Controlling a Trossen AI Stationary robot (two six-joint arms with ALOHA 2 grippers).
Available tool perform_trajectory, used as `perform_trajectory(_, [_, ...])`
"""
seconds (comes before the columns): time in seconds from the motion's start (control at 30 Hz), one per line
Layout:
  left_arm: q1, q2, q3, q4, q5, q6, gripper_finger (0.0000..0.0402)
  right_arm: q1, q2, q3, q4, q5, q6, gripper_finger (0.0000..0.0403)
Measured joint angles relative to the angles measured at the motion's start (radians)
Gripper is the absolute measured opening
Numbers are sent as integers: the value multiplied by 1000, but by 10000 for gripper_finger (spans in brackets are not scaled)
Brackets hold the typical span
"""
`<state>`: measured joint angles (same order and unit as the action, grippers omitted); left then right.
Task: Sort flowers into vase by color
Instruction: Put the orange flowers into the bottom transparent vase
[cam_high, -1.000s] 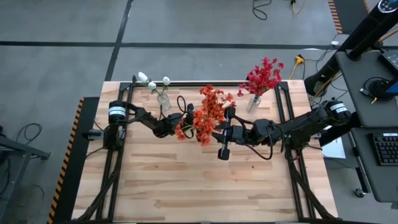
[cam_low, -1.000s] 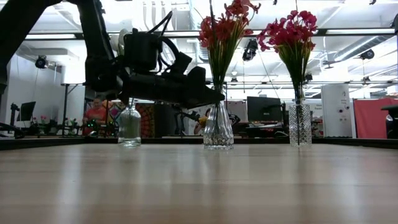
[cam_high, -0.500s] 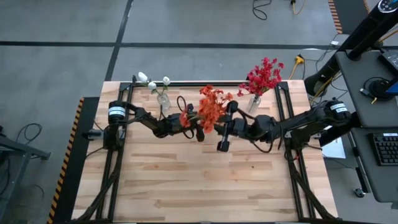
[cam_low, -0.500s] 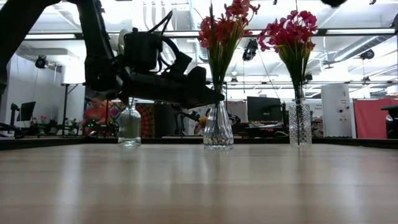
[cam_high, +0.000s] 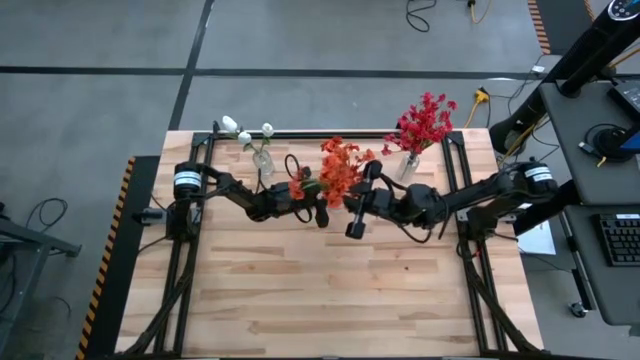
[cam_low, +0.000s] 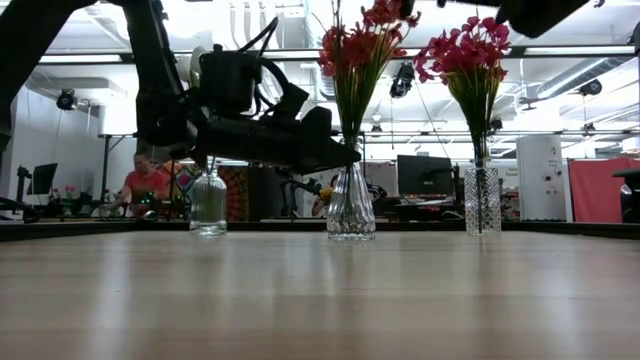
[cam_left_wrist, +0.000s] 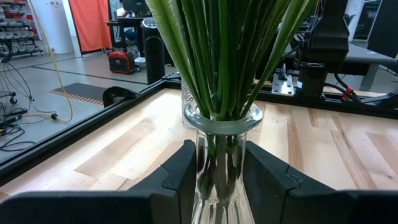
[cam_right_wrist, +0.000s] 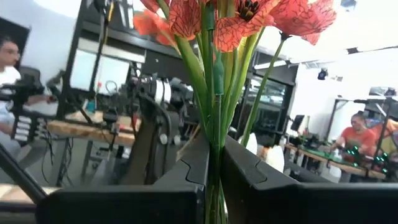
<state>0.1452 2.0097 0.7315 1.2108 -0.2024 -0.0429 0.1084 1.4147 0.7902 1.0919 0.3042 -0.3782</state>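
A clear glass vase (cam_low: 351, 205) stands mid-table with orange flowers (cam_high: 340, 170) upright in it, and their blooms (cam_low: 360, 45) rise high above it. My left gripper (cam_left_wrist: 221, 180) is shut on this vase. My right gripper (cam_right_wrist: 213, 174) is shut on the orange flowers' green stems, high up under the blooms. Red flowers (cam_high: 422, 122) stand in a second glass vase (cam_low: 481, 200) at the far right. White flowers (cam_high: 245, 133) stand in a small bottle (cam_low: 208, 200) at the far left. My left gripper pinches the vase's narrow neck (cam_left_wrist: 221, 155) just under the rim, one finger (cam_left_wrist: 186, 171) on each side. It comes in level from the table's left. The vase stands upright with its base on the table. My right gripper pinches the bunched stems (cam_right_wrist: 214, 140) of the orange flowers a little below the blooms, between its two fingers (cam_right_wrist: 186, 168). It reaches in from the table's right, across the stems. The stems run upright, with their lower ends down in the vase.
Black frame rails (cam_high: 455, 160) run along the table's far and side edges. The near half of the wooden table (cam_high: 320, 300) lies bare. Beyond the table, a person (cam_low: 145, 185) sits at a bench.
My right gripper has moved a little toward the table's far edge with the orange flowers. In the high view their blooms have drawn from the vase's near side to a tighter bunch toward the far side. The vase has stayed put.
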Motion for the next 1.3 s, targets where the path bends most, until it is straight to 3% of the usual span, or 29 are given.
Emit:
perform_trajectory(0.23, [0,0,0,-4,0,0,94,-11,75,7,105,64,-82,19])
perform_trajectory(0.47, [1,0,0,-6,0,0,94,-13,87,7,104,161,-147,19])
perform_trajectory(1.3, [1,0,-5,-6,-1,0,94,-44,139,7,118,203,-117,19])
